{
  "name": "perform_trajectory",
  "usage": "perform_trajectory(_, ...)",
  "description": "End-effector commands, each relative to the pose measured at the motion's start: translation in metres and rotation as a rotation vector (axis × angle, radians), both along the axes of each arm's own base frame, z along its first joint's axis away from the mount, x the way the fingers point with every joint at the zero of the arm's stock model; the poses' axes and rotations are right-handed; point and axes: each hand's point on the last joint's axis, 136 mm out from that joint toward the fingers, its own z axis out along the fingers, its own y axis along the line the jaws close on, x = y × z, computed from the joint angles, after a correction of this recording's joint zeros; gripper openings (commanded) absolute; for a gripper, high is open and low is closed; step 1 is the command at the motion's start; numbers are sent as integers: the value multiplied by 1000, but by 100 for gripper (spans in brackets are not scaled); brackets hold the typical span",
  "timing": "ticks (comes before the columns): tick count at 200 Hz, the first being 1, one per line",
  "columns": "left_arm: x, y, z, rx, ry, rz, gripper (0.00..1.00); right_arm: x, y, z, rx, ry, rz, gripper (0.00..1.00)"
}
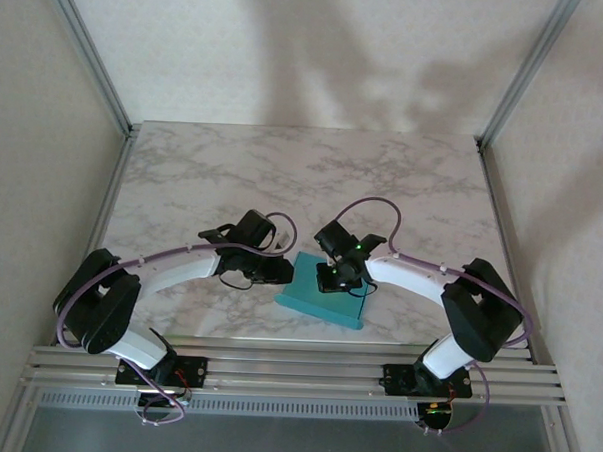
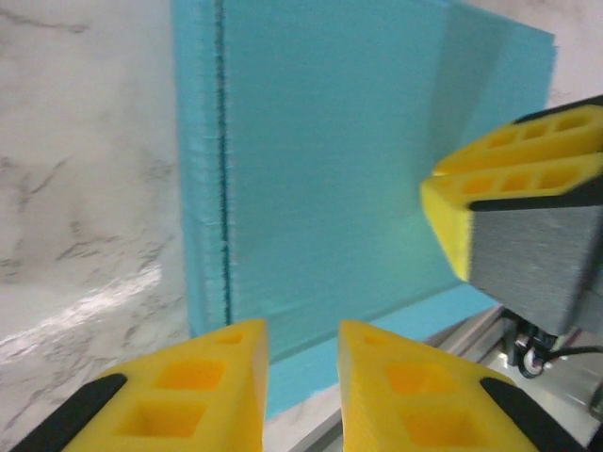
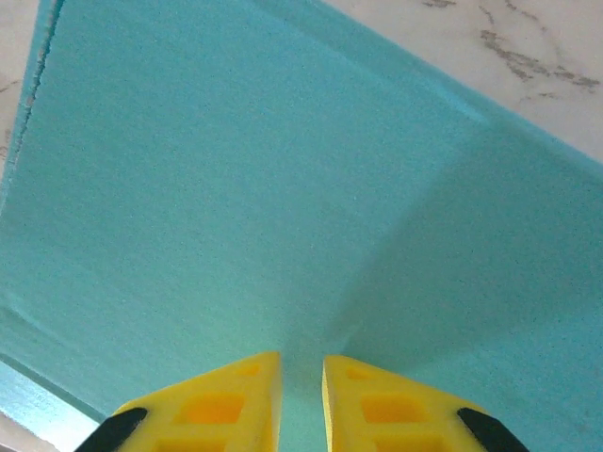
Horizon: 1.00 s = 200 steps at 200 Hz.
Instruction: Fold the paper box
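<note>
The paper box [image 1: 323, 305] is a turquoise card piece lying on the marble table near its front edge, between my two arms. In the left wrist view the paper box [image 2: 330, 160] shows a fold crease along its left side and a flap along its near edge. My left gripper [image 2: 301, 330] hovers at that near edge, jaws a little apart with nothing between them. My right gripper [image 3: 301, 363] points down at the turquoise face of the paper box [image 3: 236, 188], tips close to it, jaws narrowly apart and empty. From the left wrist, the right gripper's fingers [image 2: 499, 179] show over the card's right part.
An aluminium rail [image 1: 295, 371] runs along the table's near edge, just in front of the card. The marble table [image 1: 284, 175] stretches bare behind the arms. Metal frame posts [image 1: 89, 52] and pale walls bound the sides.
</note>
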Motion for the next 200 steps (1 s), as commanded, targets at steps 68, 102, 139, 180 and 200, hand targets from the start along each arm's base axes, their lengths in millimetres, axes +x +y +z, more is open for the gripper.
perform_trajectory(68, 2, -22, -15, -83, 6, 4, 26, 11, -4, -13, -57, -79, -34, 16)
perform_trajectory(102, 16, -17, -7, -98, -46, 65, 27, 37, 8, -2, -27, -156, 31, 16)
perform_trajectory(139, 37, 0, 14, -150, -132, 163, 28, 71, 30, 18, 24, -204, 119, 18)
perform_trajectory(180, 55, 25, 32, -159, -238, 233, 39, 85, 50, 38, 76, -232, 159, 29)
perform_trajectory(200, 58, 37, 30, -150, -255, 252, 47, 74, 46, 52, 121, -228, 134, 37)
